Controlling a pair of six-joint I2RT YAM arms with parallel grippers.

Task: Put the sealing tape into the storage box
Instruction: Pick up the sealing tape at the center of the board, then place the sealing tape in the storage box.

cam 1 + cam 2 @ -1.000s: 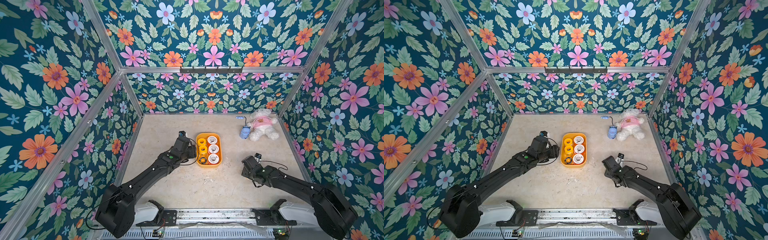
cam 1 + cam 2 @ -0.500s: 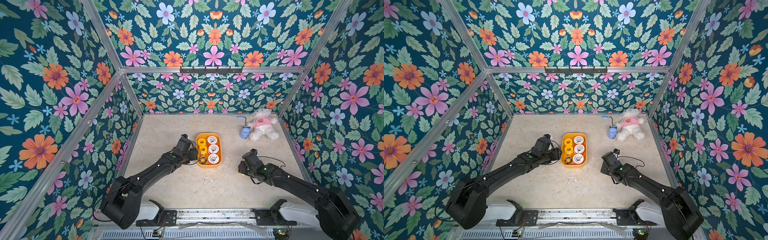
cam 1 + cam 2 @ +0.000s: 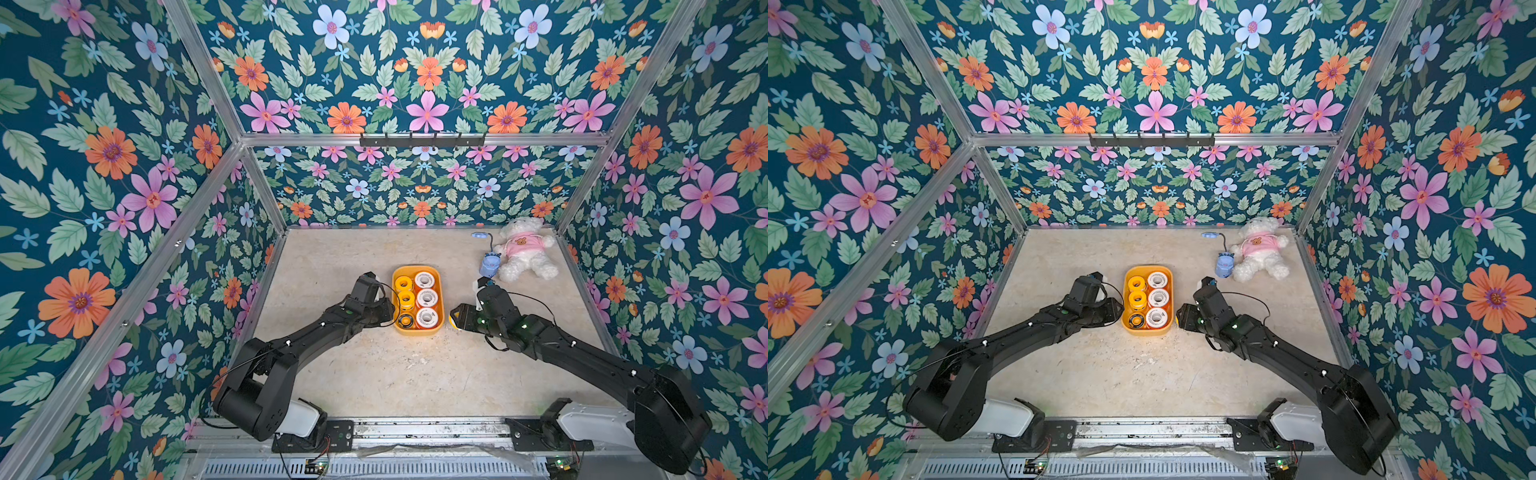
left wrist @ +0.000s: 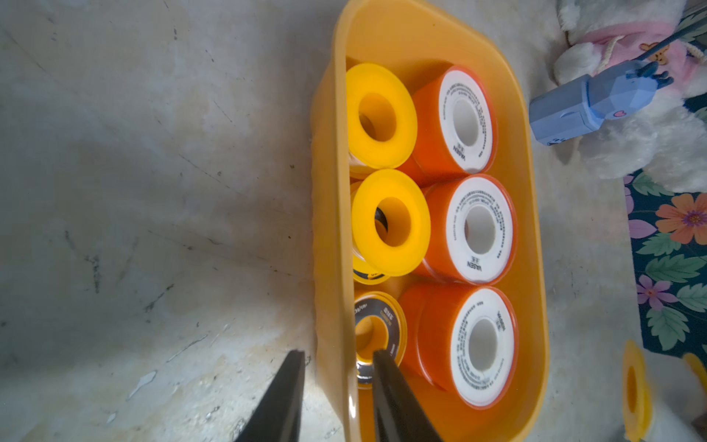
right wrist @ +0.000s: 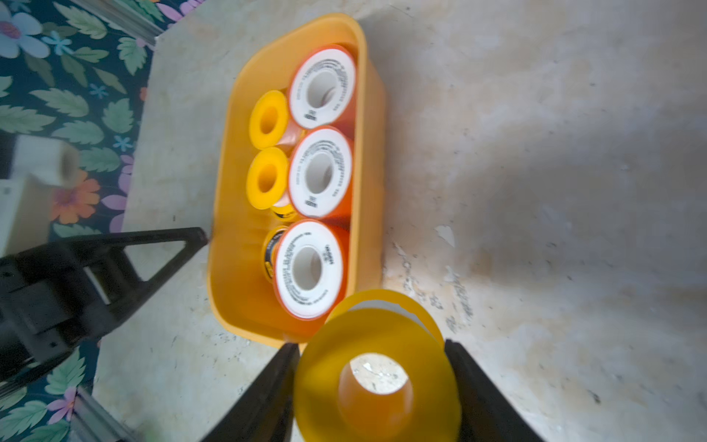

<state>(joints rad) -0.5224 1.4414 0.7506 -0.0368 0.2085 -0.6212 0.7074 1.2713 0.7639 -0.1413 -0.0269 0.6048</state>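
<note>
The storage box (image 3: 417, 332) (image 3: 1148, 331) is a shallow yellow-orange tray in mid-table. It holds a row of three white-faced orange rolls (image 4: 478, 229), two plain yellow rolls (image 4: 386, 222) and a black-and-yellow ring (image 4: 377, 333). My left gripper (image 3: 392, 313) (image 4: 336, 354) straddles the box wall (image 4: 329, 229) at its near left corner. One finger is outside and one inside, with slim gaps to the wall. My right gripper (image 3: 455, 322) (image 5: 371, 344) is shut on a yellow roll of sealing tape (image 5: 377, 379) (image 3: 1177, 320), just off the box's near right corner.
A white teddy bear in a pink shirt (image 3: 523, 253) lies at the back right. A blue gadget (image 3: 489, 265) on a cord lies beside it. Flowered walls close in the table on three sides.
My left gripper shifted only slightly at the box's near left corner. My right gripper carried the yellow roll leftward up to the box.
</note>
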